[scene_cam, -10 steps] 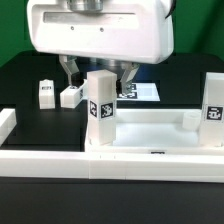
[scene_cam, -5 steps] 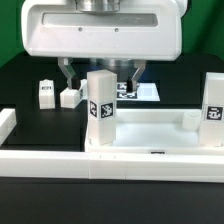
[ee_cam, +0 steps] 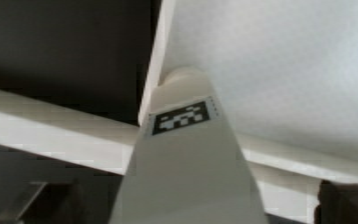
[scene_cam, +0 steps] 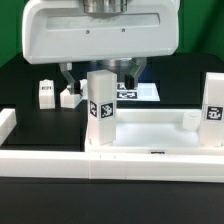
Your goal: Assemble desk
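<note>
hovering with my gripper wide open and empty around the top of the upright leg in the desk top corner socket, guessing next i drop, squeeze and twist it tight.

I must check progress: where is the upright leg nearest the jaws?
Exterior view: the leg stands upright at the desk top's corner on that view's left, between the open jaws.
</note>
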`<state>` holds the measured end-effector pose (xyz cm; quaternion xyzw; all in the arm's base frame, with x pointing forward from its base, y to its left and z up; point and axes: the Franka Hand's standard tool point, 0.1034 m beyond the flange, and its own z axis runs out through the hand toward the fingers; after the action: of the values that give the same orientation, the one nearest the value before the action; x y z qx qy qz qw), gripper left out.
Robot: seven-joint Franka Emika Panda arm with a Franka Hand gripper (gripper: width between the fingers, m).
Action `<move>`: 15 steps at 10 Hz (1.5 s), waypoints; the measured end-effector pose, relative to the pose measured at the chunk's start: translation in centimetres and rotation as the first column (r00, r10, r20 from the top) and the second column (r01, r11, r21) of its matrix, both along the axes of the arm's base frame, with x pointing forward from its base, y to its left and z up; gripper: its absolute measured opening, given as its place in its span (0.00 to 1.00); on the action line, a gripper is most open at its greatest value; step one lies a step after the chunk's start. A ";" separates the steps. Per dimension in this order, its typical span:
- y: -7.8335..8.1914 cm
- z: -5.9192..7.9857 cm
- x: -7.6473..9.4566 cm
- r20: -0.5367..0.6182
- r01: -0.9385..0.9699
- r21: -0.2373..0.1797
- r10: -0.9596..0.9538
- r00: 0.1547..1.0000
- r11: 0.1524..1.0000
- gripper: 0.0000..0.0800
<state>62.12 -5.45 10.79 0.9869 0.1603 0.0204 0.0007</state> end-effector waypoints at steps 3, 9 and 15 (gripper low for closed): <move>-0.3 -0.1 -0.1 -0.004 -0.206 -0.016 0.206 0.979 0.979 0.79; -0.4 -0.1 -0.1 -0.005 -0.168 -0.011 0.168 0.986 0.986 0.36; -1.2 -0.3 0.0 -0.032 0.411 0.071 -0.410 0.912 0.909 0.36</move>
<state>62.10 -6.63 10.51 0.9979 -0.0514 0.0177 -0.0339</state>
